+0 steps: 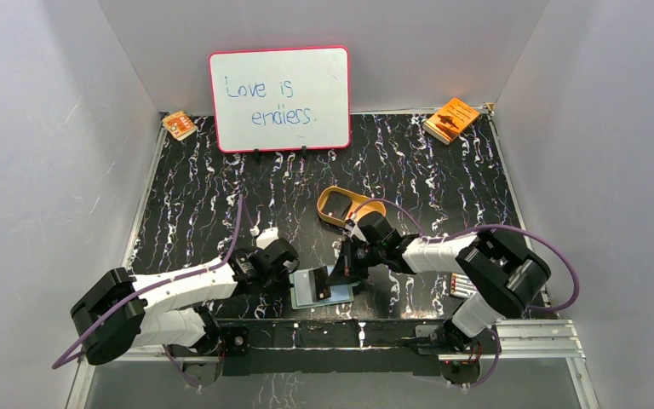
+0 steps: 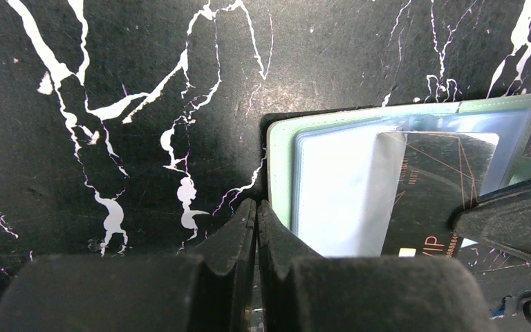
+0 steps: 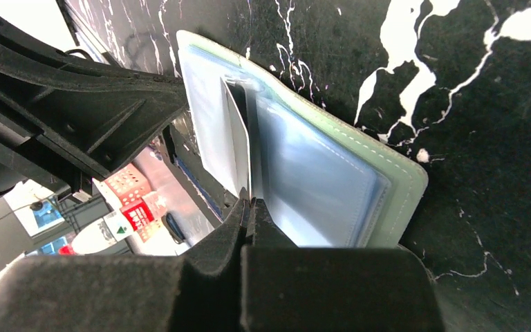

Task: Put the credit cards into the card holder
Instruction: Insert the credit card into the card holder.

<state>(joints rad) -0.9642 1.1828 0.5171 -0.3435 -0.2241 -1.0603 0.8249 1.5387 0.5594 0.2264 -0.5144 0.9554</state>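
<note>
Bracing of open card holder, near-centre on table, by left gripper with jaws together, likely against sliding; credit card half in clear pocket, clamped in right gripper.

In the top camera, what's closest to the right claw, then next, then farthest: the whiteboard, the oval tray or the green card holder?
1. The card holder, right under the right claw gripping a credit card, at the near edge.
2. The oval tray, just behind the claw, mid-table.
3. The whiteboard, standing at the back.
</note>
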